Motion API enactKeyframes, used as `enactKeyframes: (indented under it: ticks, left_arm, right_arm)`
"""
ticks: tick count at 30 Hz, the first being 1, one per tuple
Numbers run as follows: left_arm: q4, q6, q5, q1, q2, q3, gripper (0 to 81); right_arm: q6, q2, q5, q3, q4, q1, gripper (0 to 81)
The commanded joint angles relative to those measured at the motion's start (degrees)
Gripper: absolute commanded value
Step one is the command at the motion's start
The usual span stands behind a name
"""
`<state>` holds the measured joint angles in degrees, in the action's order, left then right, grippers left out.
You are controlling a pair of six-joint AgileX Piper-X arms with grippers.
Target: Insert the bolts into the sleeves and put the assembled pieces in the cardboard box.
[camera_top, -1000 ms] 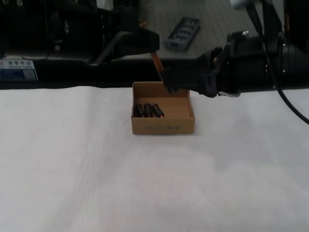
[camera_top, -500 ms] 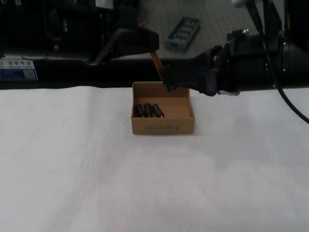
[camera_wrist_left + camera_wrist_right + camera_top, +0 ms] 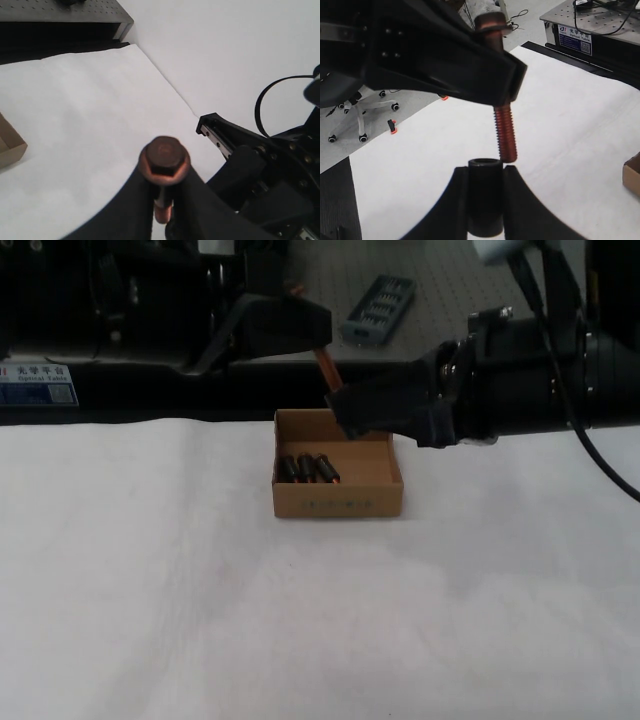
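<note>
- One bolt is hanging head uppermost and slightly slanted, over the back wall of the cardboard box, with its threaded tip sitting right at the rim of the one sleeve.
- Whether the tip is entering the bore or only lying against the rim is hard to make out.
- What seem to be three assembled pieces are lying side by side inside the box.
- The left gripper is pinching the bolt's shank just under the head, its fingers closed on it and covering part of the shank.
- The right gripper is clamping the sleeve between both fingers. In the high view its body is hiding the sleeve, and its arm is stretching in from the right.
- The box is sitting on a white cloth.
</note>
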<state>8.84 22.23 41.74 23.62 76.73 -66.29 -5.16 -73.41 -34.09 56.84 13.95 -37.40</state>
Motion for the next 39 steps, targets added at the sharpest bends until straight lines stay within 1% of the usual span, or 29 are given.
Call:
enactKeyframes:
  ticks: [1,10,18,23,39]
  left_arm:
    - [-1.22,0.98,2.32,0.09,-0.47,-0.25,0.6]
    - [-1.22,1.21,2.67,0.09,-0.47,-0.25,0.6]
    - [-1.22,1.19,2.67,-0.88,-0.47,-0.25,0.6]
    - [-1.11,1.19,4.75,-1.99,-0.47,-0.25,0.6]
    - [1.41,1.70,6.56,-1.97,-0.47,-0.25,0.6]
  right_arm:
    - [0.59,0.70,-0.35,0.65,-0.44,0.26,2.5]
    - [3.99,0.70,-0.35,0.65,3.03,0.26,2.5]
    - [4.82,0.70,0.13,0.65,2.45,0.26,2.5]
    - [4.82,0.70,0.13,0.65,2.45,0.26,2.5]
    - [5.16,0.70,0.13,0.65,0.80,0.26,2.5]
